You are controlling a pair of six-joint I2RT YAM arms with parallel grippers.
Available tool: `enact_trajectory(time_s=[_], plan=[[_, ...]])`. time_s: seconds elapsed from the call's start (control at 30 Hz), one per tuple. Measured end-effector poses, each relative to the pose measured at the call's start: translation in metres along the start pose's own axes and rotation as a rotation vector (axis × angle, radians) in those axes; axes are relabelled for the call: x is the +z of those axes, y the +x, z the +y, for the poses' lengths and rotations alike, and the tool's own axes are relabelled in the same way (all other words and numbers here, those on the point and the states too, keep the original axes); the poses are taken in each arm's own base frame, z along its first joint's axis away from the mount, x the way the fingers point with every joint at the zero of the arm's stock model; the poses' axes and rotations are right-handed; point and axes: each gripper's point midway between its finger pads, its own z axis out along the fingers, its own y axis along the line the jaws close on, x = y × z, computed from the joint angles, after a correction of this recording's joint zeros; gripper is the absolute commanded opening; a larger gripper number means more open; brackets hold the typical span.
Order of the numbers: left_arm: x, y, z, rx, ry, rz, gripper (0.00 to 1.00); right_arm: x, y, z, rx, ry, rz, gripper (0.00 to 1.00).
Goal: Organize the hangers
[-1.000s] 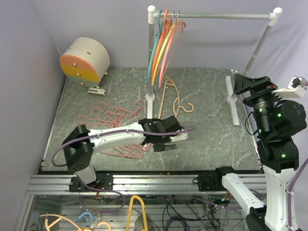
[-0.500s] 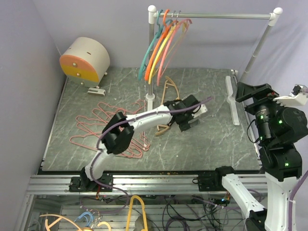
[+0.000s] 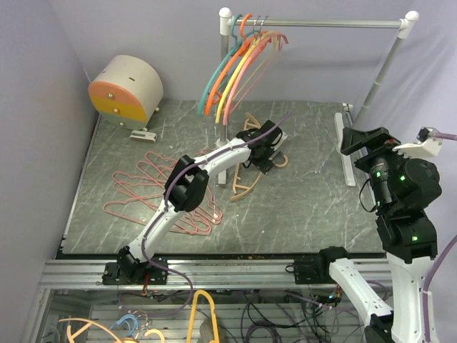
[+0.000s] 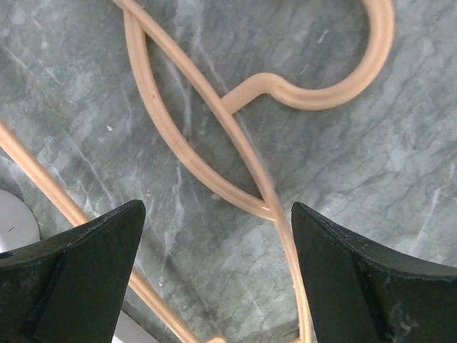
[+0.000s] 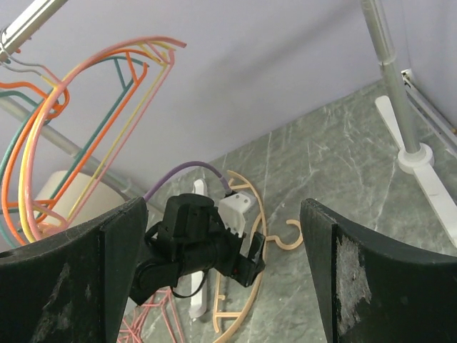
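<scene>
The peach hanger [image 4: 230, 101] lies flat on the marble table [image 3: 307, 207] toward the middle of its far edge, just beside the rail's [image 3: 335, 23] left foot. The left gripper [image 4: 218, 214] hovers over it, jaws spread wide either side of its neck. Pink wire hangers [image 3: 161, 182] are heaped nearer the left edge. Teal, orange, yellow and pink hangers [image 3: 235, 68] hang at the rail's left end. The right gripper [image 5: 223, 207], raised by the right edge, gapes wide.
</scene>
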Motion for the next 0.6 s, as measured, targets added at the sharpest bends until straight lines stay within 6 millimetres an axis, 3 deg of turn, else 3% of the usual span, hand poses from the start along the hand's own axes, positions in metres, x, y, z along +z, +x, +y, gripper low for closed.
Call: enact_trajectory(time_s=[0.2, 0.3, 0.4, 0.6], plan=[[0.000, 0.001, -0.014, -0.003, 0.035, 0.004, 0.94, 0.003, 0.003, 0.000, 0.000, -0.003, 0.002, 0.88], [0.003, 0.020, -0.022, -0.006, 0.062, 0.048, 0.93, 0.004, 0.003, 0.000, 0.000, -0.004, -0.001, 0.88], [-0.003, 0.031, -0.027, -0.021, 0.088, 0.068, 0.71, 0.004, 0.003, 0.000, 0.001, -0.006, -0.004, 0.88], [-0.006, 0.038, -0.033, -0.032, 0.120, 0.082, 0.44, 0.008, 0.011, -0.002, -0.002, -0.005, 0.011, 0.88]])
